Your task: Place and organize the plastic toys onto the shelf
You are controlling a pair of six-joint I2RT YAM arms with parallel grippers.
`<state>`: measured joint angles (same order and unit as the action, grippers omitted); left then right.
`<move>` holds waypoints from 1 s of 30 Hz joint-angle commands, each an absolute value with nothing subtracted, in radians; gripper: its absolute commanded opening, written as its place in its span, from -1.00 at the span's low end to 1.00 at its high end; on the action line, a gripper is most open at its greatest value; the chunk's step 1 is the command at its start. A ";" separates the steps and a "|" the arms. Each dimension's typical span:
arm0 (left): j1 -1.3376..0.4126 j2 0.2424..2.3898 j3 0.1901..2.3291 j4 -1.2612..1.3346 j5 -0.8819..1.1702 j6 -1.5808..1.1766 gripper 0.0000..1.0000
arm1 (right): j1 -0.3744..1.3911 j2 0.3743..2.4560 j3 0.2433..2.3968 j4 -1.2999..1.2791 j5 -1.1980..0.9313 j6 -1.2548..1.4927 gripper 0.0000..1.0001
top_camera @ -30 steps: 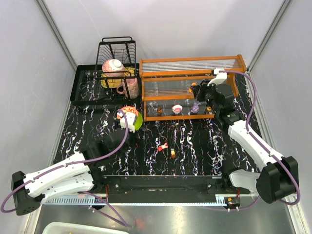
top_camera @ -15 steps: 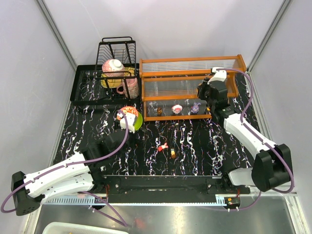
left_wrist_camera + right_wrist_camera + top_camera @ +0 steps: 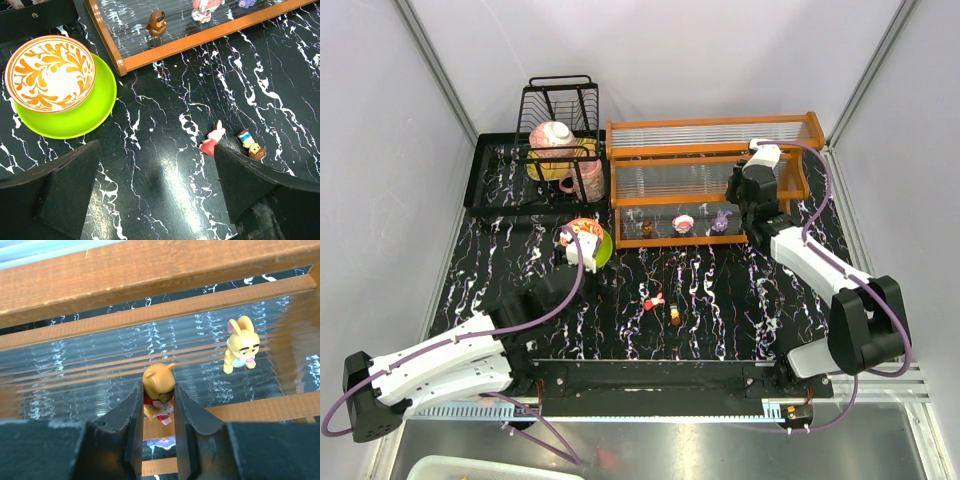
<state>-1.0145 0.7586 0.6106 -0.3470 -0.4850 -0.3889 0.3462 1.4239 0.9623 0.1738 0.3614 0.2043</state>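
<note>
The orange-framed shelf stands toward the far right corner of the bench, with a black wire dish rack just beside its left end. The right pincer reaches over the middle tier near the shelf's right end and is clenched on a yellow bear toy in a red shirt. The toy is pinched upright between both fingers, above the clear ribbed panel, and whether its feet touch the panel cannot be told. A yellow rabbit toy stands on the same tier, near the bear's right.

On the lowest tier three toys stand in a row: a brown owl-like toy, a pink-and-white toy and a purple toy.

Two more lie on their sides near the middle of the bench, just beside each other — a red-and-pink rabbit toy and a blue-capped brown toy.

The left pincer hangs released, jaws spread wide and holding nothing, above the bench in front of the shelf's near left corner. An orange-and-white patterned bowl sits on a green plate there.
</note>
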 commanded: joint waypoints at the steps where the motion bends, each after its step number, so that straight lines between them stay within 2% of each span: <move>1: -1.009 0.755 0.612 -0.311 -0.517 -0.374 0.98 | 0.344 1.440 0.974 0.288 0.419 0.183 -0.95; 25: -1.009 0.755 0.614 -0.318 -0.523 -0.374 0.98 | 0.342 1.506 0.965 0.328 0.433 0.204 -0.92; 29: -1.009 0.753 0.615 -0.318 -0.523 -0.373 0.98 | 0.344 1.516 0.960 0.330 0.433 0.204 -0.83; 30: -1.009 0.755 0.615 -0.318 -0.523 -0.373 0.98 | 0.344 1.517 0.960 0.330 0.431 0.207 -0.74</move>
